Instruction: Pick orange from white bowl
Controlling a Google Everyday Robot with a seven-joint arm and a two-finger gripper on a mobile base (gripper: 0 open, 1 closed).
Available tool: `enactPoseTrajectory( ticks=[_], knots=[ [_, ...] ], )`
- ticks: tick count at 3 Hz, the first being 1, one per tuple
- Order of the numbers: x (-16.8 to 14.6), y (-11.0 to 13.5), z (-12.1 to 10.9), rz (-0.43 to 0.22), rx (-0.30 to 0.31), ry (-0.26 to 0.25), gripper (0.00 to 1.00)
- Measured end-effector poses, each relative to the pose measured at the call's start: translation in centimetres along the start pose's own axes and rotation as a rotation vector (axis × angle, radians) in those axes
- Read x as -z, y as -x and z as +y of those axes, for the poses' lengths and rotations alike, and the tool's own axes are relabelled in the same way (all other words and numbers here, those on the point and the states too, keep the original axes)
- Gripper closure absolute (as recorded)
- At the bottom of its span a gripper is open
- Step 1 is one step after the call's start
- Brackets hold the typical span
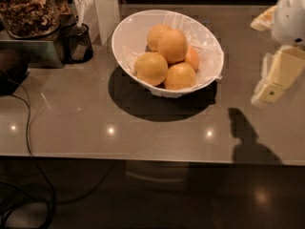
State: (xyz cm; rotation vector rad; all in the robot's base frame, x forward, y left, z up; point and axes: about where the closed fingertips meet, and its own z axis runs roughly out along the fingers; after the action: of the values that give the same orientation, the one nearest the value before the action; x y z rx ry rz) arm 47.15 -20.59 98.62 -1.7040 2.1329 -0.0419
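A large white bowl [128, 30] with crinkled translucent lining stands on the grey counter, tilted. In it lie several pale yellow-orange oranges; the topmost one [172, 45] rests on the others, with two more in front [151, 68] [180, 75]. A smaller, redder fruit [192, 57] peeks out at the right. My gripper [274, 80] hangs at the right edge of the view, above the counter and well to the right of the bowl, apart from it. It holds nothing that I can see.
A dark glass cup [78, 43] stands left of the bowl. A big jar of nuts [27, 8] sits on a metal box at the far left. Black cables [28, 128] run over the counter's left part and down past its front edge.
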Motion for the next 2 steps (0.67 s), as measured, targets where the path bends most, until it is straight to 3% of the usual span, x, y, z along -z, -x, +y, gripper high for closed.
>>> enactPoseTrajectory(
  ticks=[1,2],
  knots=[
    [-2.0,3.7,-4.3,-0.11,0.052,0.043,0.0],
    [-4.3,7.2,-7.7,-0.163,0.062,0.086,0.0]
  ],
)
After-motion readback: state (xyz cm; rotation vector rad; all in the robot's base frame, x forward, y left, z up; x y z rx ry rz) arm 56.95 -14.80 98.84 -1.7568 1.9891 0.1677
